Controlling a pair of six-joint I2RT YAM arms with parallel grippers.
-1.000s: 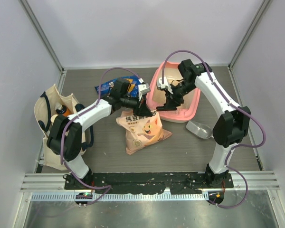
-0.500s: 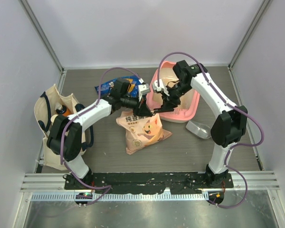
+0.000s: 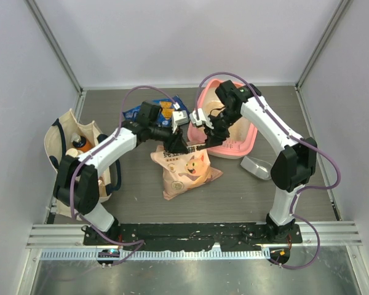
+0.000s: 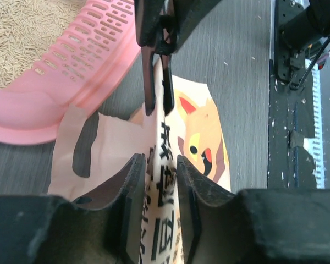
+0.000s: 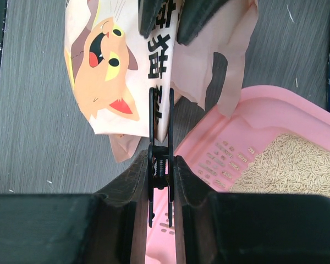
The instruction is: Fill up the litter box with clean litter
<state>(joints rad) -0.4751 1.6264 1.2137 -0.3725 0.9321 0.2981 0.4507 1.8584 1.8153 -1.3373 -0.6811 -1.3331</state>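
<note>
The litter bag (image 3: 186,171), pinkish-beige with an orange cartoon cat, lies on the table in front of the pink litter box (image 3: 249,140). My left gripper (image 3: 176,143) is closing on the bag's folded top edge (image 4: 164,137). My right gripper (image 3: 202,139) is shut on a black spring clip (image 5: 160,137) that pinches the same top edge, just right of the left fingers. The clip also shows in the left wrist view (image 4: 152,66). The box holds beige litter granules (image 5: 289,165) behind its slotted ledge (image 4: 82,38).
A translucent grey scoop (image 3: 258,167) lies right of the bag. A blue chip bag (image 3: 166,108) lies behind my left gripper. A cream tote bag (image 3: 60,147) with items stands at the far left. White walls enclose the table.
My right gripper has moved slightly left at the bag's top edge and still holds the clip. My left gripper shifted slightly left with the bag top.
</note>
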